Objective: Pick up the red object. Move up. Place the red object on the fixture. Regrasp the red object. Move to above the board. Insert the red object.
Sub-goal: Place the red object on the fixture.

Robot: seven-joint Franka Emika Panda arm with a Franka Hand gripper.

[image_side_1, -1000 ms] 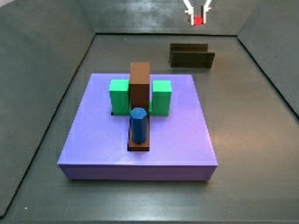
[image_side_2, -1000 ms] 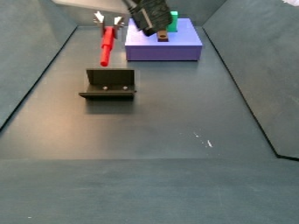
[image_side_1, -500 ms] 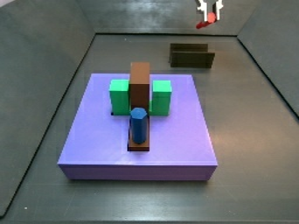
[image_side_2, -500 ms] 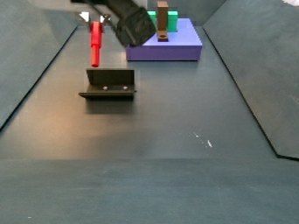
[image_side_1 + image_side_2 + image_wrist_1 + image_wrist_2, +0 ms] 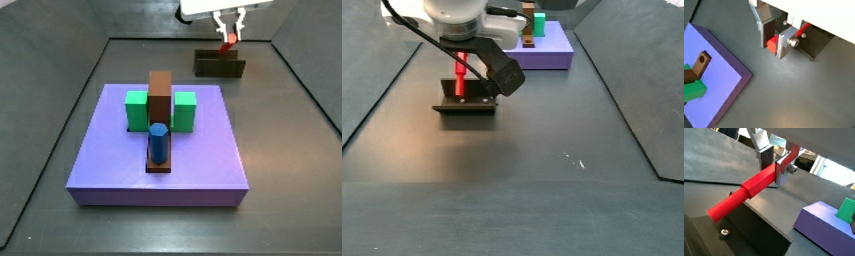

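Side views both showed the gripper (image 5: pixel 227 22) near the surface's far edge, fingers (image 5: pixel 789 161) clamped on the thin bright-red peg (image 5: pixel 461 72) just above the dark olive-black fixture (image 5: pixel 468 97), so placing seemed underway, next calling for lowering and release.

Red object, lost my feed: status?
Gripper shut on red object, above fixture. Peg not yet seated. Board holds other blocks behind.
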